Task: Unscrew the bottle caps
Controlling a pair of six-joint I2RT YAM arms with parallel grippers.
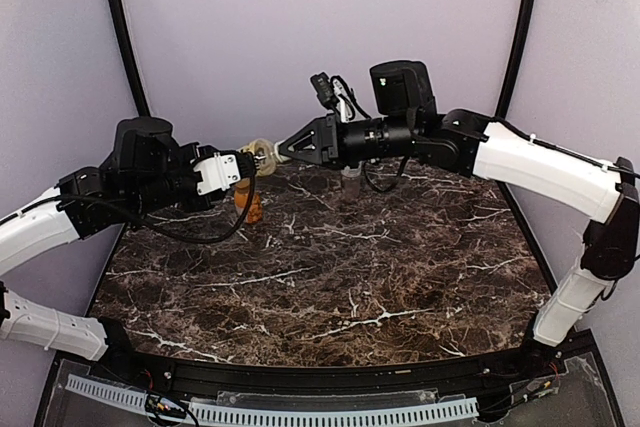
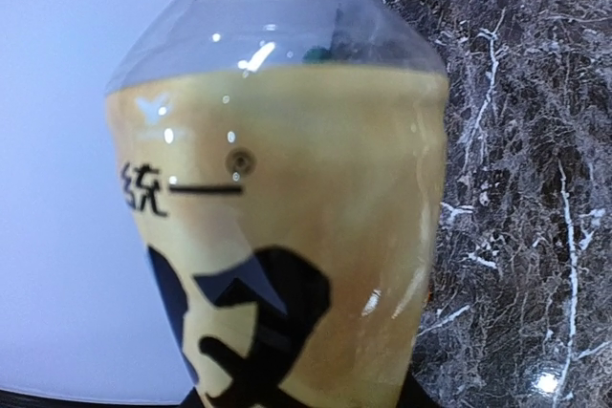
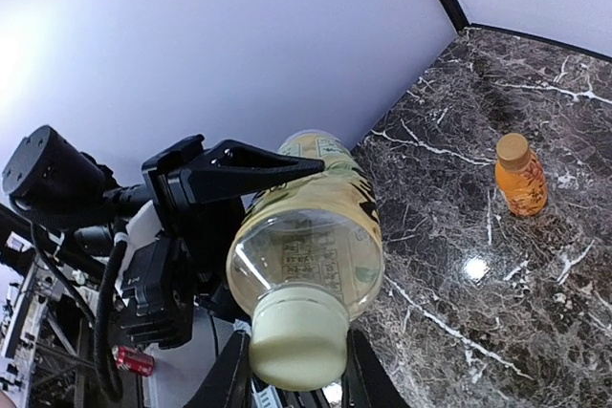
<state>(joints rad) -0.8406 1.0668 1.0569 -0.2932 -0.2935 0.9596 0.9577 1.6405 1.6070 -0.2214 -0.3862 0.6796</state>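
The step in hand is the first cap. The left tool is clamped round the body of the tea bottle and holds it lifted off the table a little left of the middle, tipped over with its neck towards the right arm. The right tool is pressed together on the cream-white cap, one finger on each side.

The cap sits fully down on the neck, so I judge the unscrewing not yet begun. The next move calls for a twist of the right wrist about the bottle's axis while the left grip keeps the body from turning with it.

The orange juice bottle stands on the table near the far edge with its orange cap on.

The tea label is yellow with "统一" in black. The heavy strokes below are cropped, and the small print is too fine to read.
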